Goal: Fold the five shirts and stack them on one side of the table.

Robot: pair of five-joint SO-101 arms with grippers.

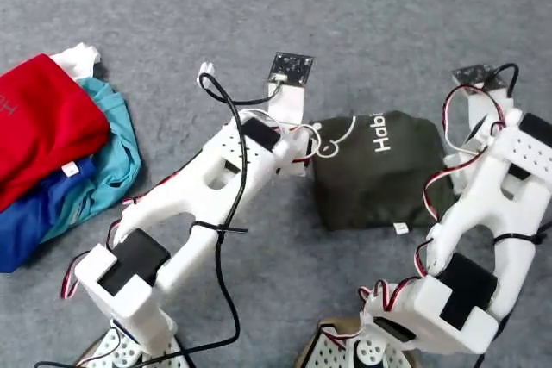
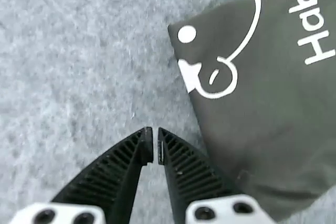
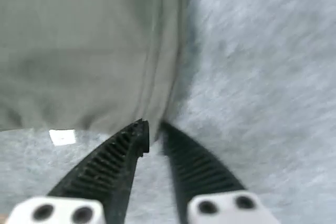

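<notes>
Folded olive shirt [image 1: 379, 170] on worktop [image 1: 388, 32]; stack [image 1: 43, 127] at left. Left jaws and right jaws slightly open, empty, flanking shirt. Best pinched evenly at both edges, preserving the fold.

Folded dark-olive cotton shirt [image 1: 379, 178] lies on grey felt-covered table [image 1: 388, 32]. Left gripper [image 2: 155, 145] just beside shirt's left edge; right gripper [image 3: 155, 135] at shirt's right edge. Heap of red, blue, teal and white shirts [image 1: 43, 118] well left of folded shirt.
</notes>
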